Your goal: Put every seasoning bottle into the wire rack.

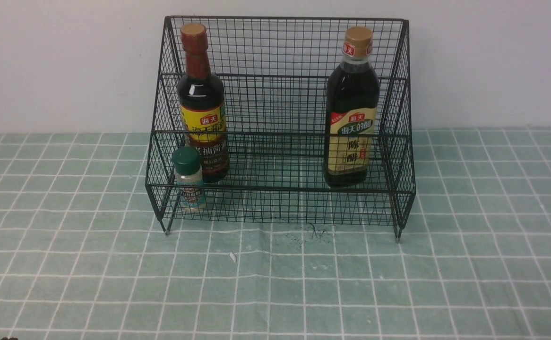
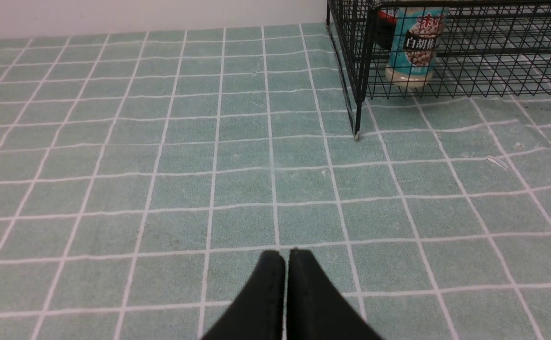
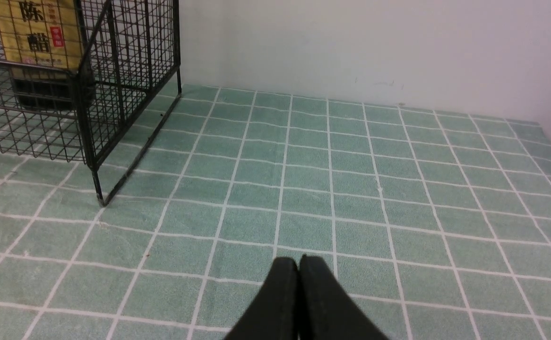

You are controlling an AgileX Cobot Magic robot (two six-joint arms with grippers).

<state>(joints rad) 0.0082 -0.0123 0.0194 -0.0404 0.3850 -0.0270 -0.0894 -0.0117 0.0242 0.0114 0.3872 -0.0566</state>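
While all three seasoning bottles stand upright inside the wire rack [image 1: 280, 118], the tall bottle [image 1: 202, 104] and green-capped shaker [image 1: 188, 177] sit at its left and the wider bottle [image 1: 351, 106] at its right. Left claw [image 2: 285, 254] and right claw [image 3: 299, 260] hover clenched and empty over the green-tiled counter [image 1: 275, 283]

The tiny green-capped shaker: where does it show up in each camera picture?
Front view: tiny green-capped shaker in the black wire-mesh rack's lower tier, left front corner.
Left wrist view: its teal-labelled lower body behind the rack's corner post.
Right wrist view: not in it.
Shared landmark: the rack.
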